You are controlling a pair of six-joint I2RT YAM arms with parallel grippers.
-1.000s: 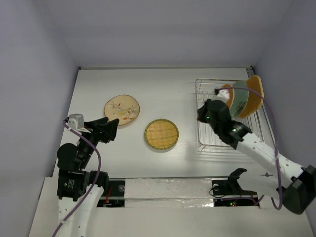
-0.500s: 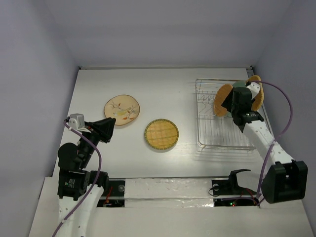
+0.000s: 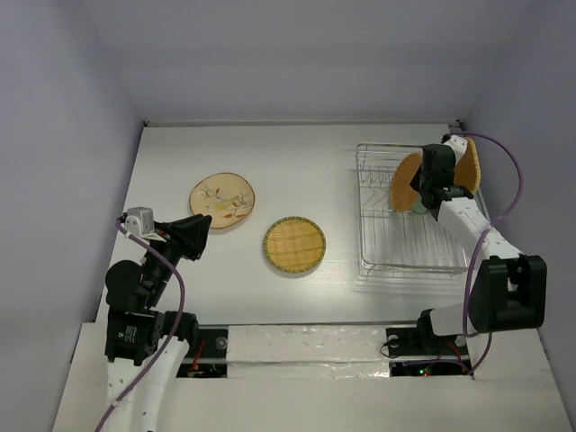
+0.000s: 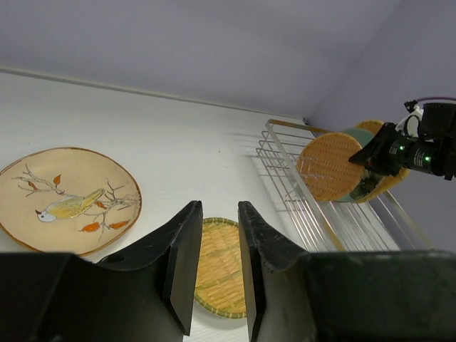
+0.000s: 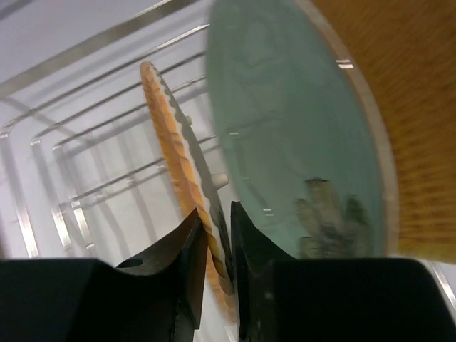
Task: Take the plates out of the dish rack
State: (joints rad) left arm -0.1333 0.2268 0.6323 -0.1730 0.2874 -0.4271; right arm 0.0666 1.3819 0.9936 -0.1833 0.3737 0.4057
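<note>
A matte white table (image 3: 306,153) fills the middle of the overhead view; 3 pale lavender-grey walls close it in, the back wall (image 3: 297,63) meeting it along a thin dark seam, the left wall (image 3: 54,162) and the right wall (image 3: 531,81) rising at its sides. Along the table's near edge runs a crinkled silver tape strip (image 3: 306,344); below that lies a white ledge (image 3: 297,405).

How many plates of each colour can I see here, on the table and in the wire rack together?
cream bird-print plate: 1
yellow woven plate: 1
orange plate: 1
mint-green plate: 1
orange-tan plate: 1
Total: 5 plates
</note>
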